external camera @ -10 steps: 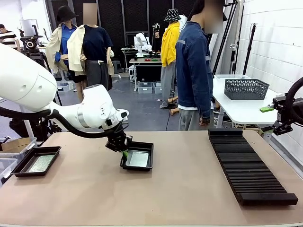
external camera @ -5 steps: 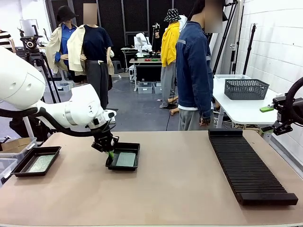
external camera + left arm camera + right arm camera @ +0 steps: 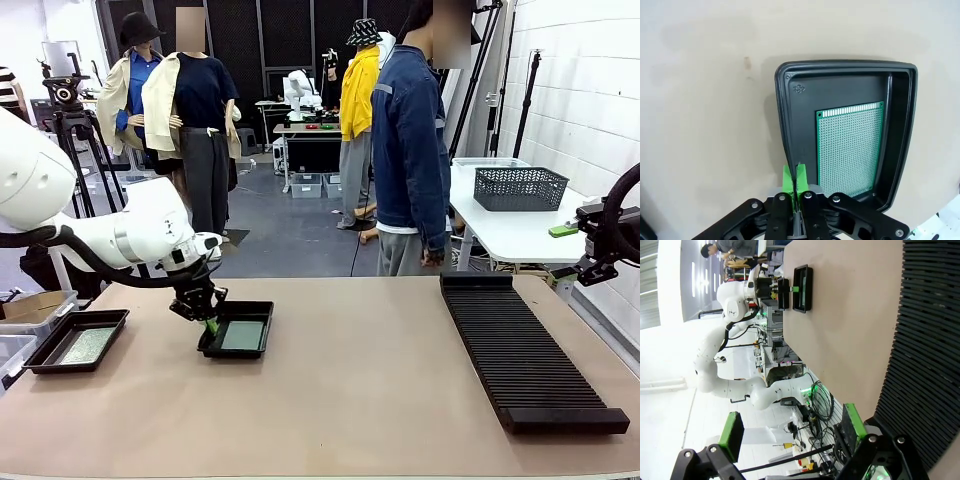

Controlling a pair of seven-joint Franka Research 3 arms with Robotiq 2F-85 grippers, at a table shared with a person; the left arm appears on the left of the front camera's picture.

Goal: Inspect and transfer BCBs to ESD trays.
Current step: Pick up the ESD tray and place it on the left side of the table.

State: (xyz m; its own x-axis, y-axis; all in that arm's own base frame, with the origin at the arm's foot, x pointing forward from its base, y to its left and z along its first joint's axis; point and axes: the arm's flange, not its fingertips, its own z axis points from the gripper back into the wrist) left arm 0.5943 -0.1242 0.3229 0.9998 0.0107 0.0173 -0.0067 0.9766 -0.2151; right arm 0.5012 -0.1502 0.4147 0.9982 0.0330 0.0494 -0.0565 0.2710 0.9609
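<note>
1. BCB number one (image 3: 850, 147), a green perforated board, is lying flat inside the nearer ESD tray (image 3: 236, 334), toward one side of the tray floor.
2. That black tray is sitting on the tan table (image 3: 380, 400), left of the middle, and the left gripper (image 3: 207, 318) is pinching its rim wall, jaws pressed together on the thin plastic edge.
3. A second ESD tray (image 3: 77, 340) is resting near the table's left edge, well apart from the first, with another BCB (image 3: 86, 345) lying in it.
4. The right gripper (image 3: 790, 427) is hanging with its green-padded fingers spread wide and holding nothing, over the table's right end beside the long ribbed black rack (image 3: 520, 345).
5. A mannequin in a blue jacket (image 3: 408, 150) is standing at the far side.
</note>
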